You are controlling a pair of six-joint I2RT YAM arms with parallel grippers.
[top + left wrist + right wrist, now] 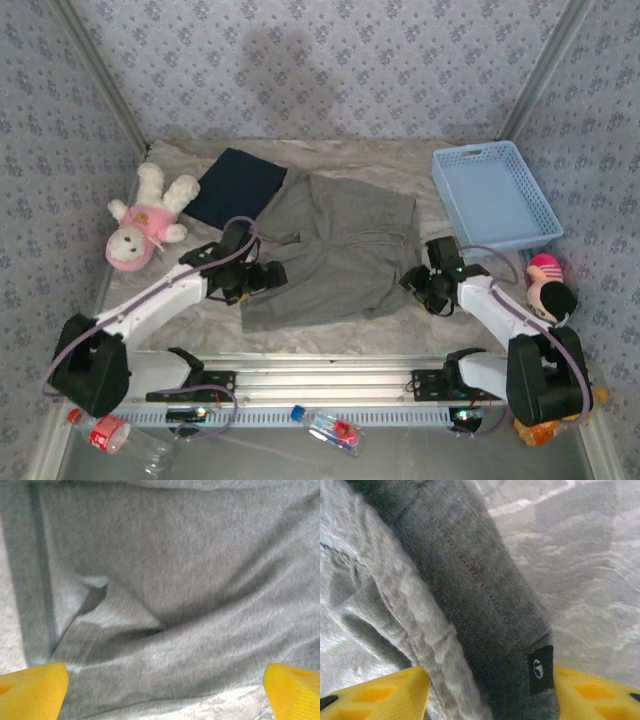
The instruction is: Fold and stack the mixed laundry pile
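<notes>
Your left gripper (268,277) stands wide open over the left edge of the olive-grey garment (340,250), which lies spread out mid-table (400,160). Your right gripper (490,695) straddles its right hem beside a black label (540,662); whether it pinches the cloth, I cannot tell. The navy garment (237,185) lies folded behind, touching the grey one.

A pink plush (145,225) lies far left, a blue basket (495,200) far right, a second toy (548,285) below it, and bottles (328,428) along the near edge.
</notes>
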